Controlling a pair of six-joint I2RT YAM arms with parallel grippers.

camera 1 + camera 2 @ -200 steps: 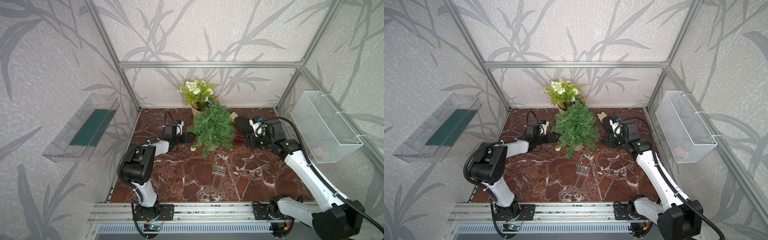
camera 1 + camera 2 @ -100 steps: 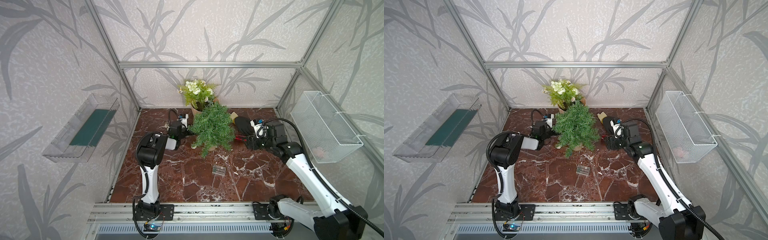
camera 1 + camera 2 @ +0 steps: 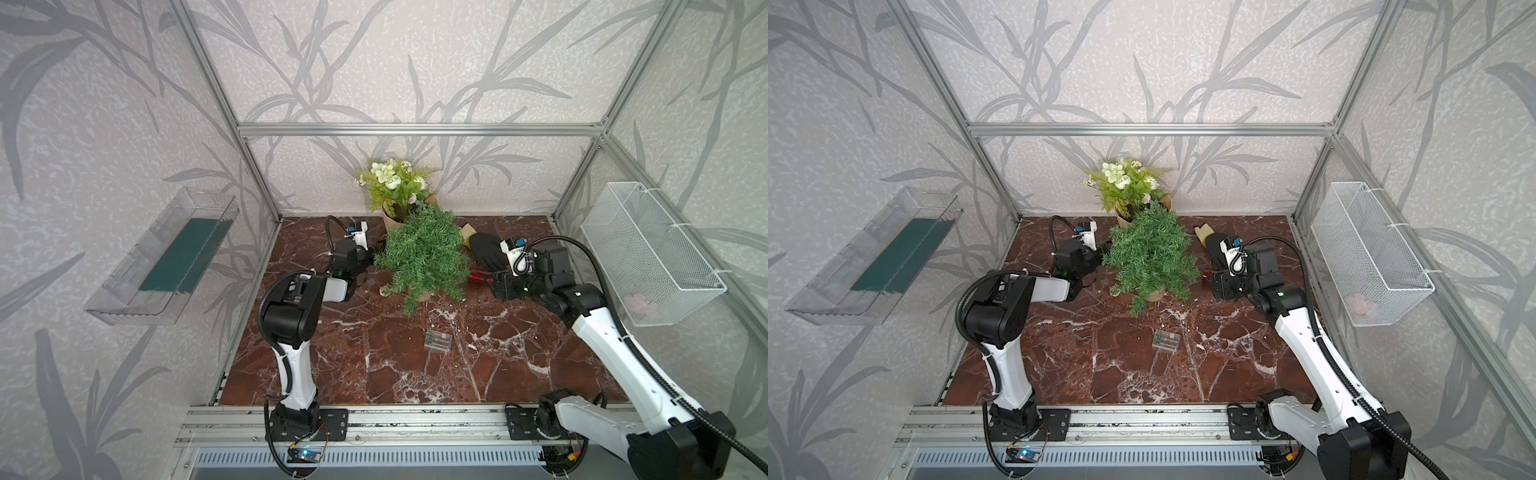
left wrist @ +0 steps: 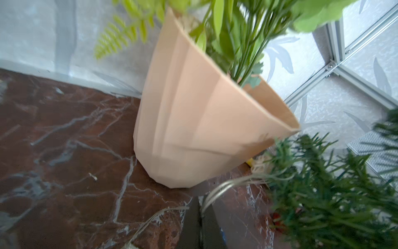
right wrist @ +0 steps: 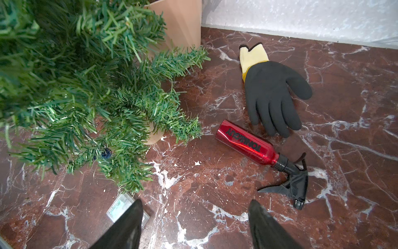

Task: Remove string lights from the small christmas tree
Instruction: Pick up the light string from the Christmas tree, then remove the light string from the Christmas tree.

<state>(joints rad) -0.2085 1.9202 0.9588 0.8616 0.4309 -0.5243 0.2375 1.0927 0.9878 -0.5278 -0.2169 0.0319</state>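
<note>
String lights (image 4: 224, 185) are pinched in closed left gripper (image 4: 200, 210) beside small christmas tree (image 3: 424, 257); right gripper (image 5: 195, 207) is held open, empty

- Left arm (image 3: 293, 374): white link shells between bulky black joint housings; a black cable (image 3: 329, 224) loops behind its wrist.
- Right arm (image 3: 611, 349): same white and black, with a ribbed black hose (image 3: 582, 246) alongside.
- Right gripper (image 5: 195, 201): two black tapered fingers (image 5: 127, 227).

Around the one small christmas tree (image 3: 424, 257) are one white-flowered potted plant (image 3: 397, 187), one black work glove (image 5: 271, 94), one red spray bottle (image 5: 245, 143) and one clear battery box (image 3: 437, 341). Flanking the tree are two robot arms (left (image 3: 291, 311), right (image 3: 611, 345)), one white wire basket (image 3: 648, 249) and one clear wall tray (image 3: 133, 305).
</note>
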